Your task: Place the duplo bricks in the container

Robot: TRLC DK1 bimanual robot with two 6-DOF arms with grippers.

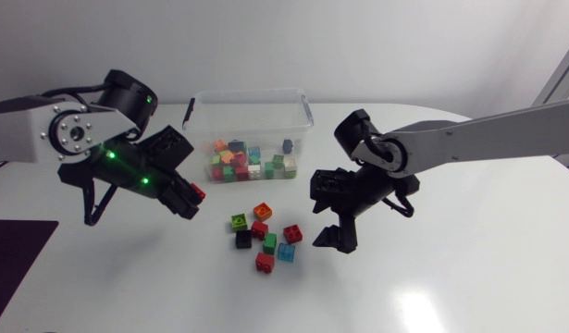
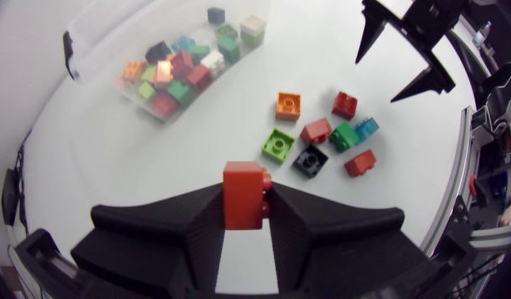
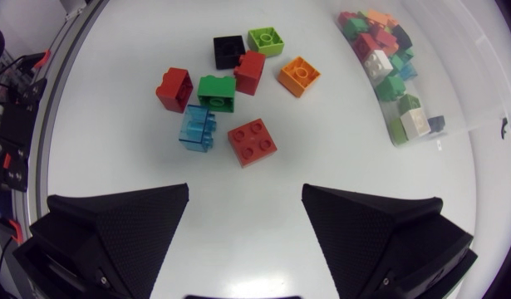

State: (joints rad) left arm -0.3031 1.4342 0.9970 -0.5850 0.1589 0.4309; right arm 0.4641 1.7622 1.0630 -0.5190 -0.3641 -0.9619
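Note:
My left gripper (image 1: 188,196) hangs above the table, left of the loose bricks, shut on a red duplo brick (image 1: 198,193). In the left wrist view that red brick (image 2: 243,193) stands upright, pinched between the two fingers. Several loose bricks (image 1: 264,237) lie in a cluster in front of the clear plastic container (image 1: 252,93), which holds many coloured bricks. My right gripper (image 1: 335,224) hovers open just right of the cluster. In the right wrist view a red brick (image 3: 253,143) and a light blue brick (image 3: 198,129) lie nearest ahead of the right gripper (image 3: 245,199).
A lime green brick (image 1: 239,222), an orange one (image 1: 263,211) and a black one (image 1: 243,240) belong to the cluster. The container's black latch (image 1: 188,112) sticks out at its left end. A dark mat (image 1: 11,259) lies at the table's front left.

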